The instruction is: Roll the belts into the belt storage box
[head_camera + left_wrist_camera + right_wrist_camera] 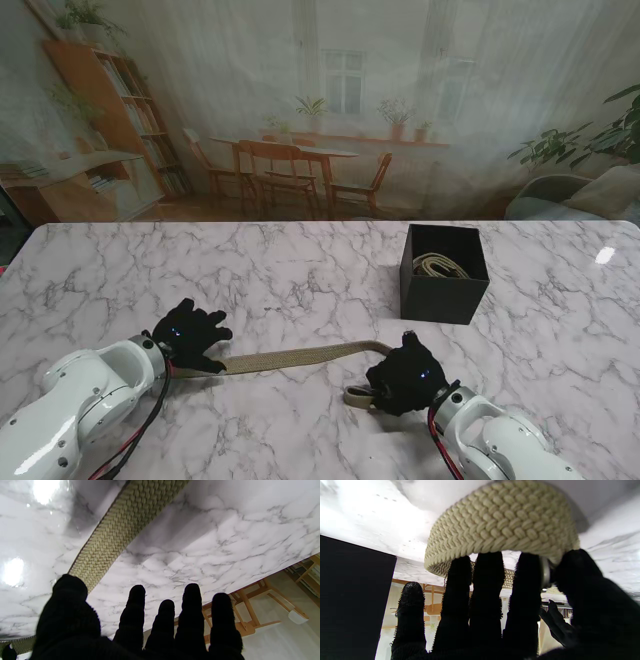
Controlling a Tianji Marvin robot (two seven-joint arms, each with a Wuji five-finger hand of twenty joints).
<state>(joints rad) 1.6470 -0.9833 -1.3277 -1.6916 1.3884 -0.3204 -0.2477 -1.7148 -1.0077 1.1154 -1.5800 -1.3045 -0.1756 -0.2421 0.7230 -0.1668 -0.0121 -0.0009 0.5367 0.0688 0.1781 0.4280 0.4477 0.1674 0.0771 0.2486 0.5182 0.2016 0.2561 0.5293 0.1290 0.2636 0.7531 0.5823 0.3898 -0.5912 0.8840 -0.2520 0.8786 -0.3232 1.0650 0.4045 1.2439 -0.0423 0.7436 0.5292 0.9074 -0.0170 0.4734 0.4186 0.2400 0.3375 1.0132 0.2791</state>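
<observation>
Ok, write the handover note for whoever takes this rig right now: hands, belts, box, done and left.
Right hand: shut on the woven belt, holding the curled end with its metal ring between fingers and thumb.
Left hand: open, fingers spread, moving just above the belt's other end without gripping it.
The belt lies stretched flat across the marble table between the two hands, nearer to me than the box.
Black storage box: farther from me, on the right, already holding one coiled belt.
Done: one belt stored.
Left: roll this belt up from the right end, then drop it in the box.
</observation>
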